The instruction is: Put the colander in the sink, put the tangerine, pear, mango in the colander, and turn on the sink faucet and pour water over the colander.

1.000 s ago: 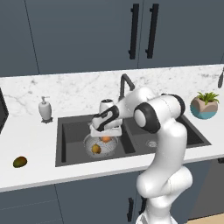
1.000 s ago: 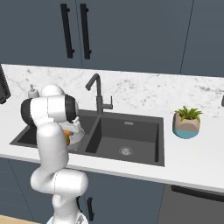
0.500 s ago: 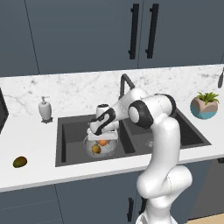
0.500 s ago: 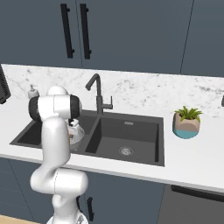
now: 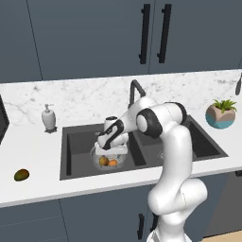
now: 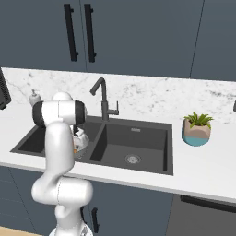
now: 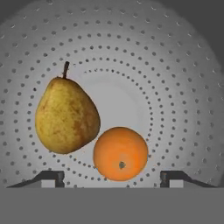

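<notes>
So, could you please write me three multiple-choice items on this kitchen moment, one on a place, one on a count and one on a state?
1. Where does the mango lie?
A. in the colander
B. on the counter left of the sink
C. beside the potted plant

2. How many fruits lie in the colander?
A. one
B. two
C. three

3. How does the gripper stand?
A. shut on the pear
B. shut on the tangerine
C. open, holding nothing

Key: 1 B, the left base view shows the dark green fruit alone on the white counter, left of the sink. 2 B, the hand view shows just the pear and the tangerine on the perforated bottom. 3 C, in the hand view the fingertips stand wide apart, with both fruits lying free in the bowl.
</notes>
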